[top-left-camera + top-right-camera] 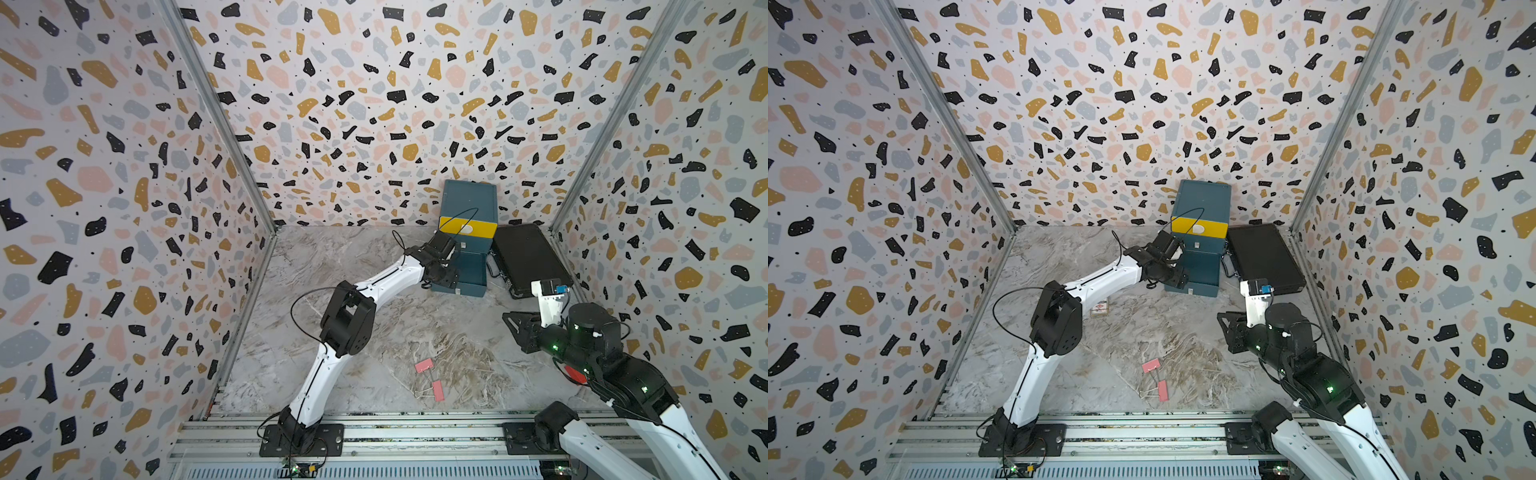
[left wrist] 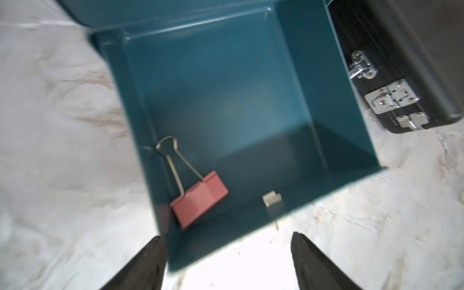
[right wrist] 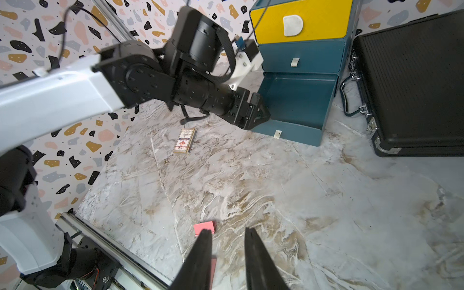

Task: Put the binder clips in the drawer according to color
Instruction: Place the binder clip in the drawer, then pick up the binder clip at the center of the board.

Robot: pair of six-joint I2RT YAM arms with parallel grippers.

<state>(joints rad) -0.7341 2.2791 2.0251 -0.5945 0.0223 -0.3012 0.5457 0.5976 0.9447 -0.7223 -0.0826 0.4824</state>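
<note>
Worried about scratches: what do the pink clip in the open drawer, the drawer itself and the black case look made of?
Pink clip: folded sheet metal, matte paint; bare shiny wire handle. Drawer: smooth satin teal, squared corners, painted metal or moulded plastic. Black case: ribbed matte shell, material unclear; bright metal latches.

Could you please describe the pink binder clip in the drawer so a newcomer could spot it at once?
Find the teal cabinet with the yellow top drawer at the back wall; its bottom drawer is pulled out. The pink clip is alone inside it. The other two pink clips lie on the marble table.
</note>
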